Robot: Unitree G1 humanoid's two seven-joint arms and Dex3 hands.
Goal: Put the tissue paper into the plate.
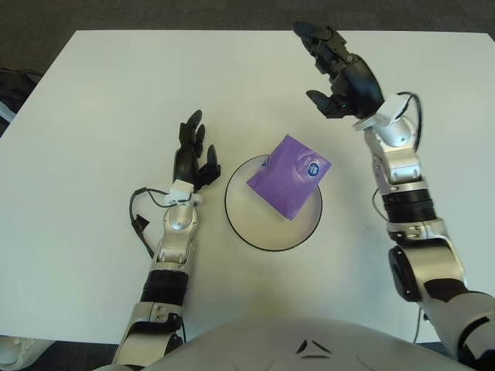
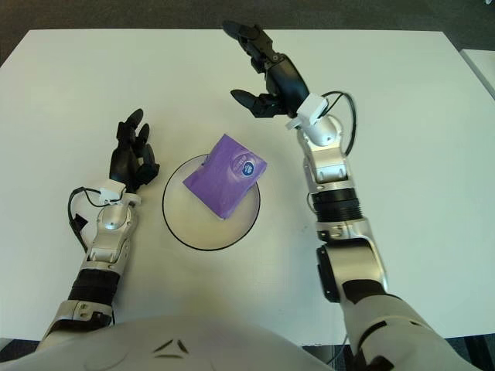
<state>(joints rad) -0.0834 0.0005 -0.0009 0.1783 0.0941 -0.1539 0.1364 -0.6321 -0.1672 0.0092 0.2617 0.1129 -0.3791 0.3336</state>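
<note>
Tissue pack on plate, right hand open beyond

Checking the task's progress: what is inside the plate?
The purple tissue pack lies in the plate, overhanging its far rim. The plate surface beneath it is hidden.

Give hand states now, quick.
Left hand: open, empty, left of plate.
Right hand: open, empty, beyond the tissue pack.

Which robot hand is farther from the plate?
The right robot hand, open and raised beyond the plate holding the purple tissue pack; the left robot hand shows right beside the rim.
</note>
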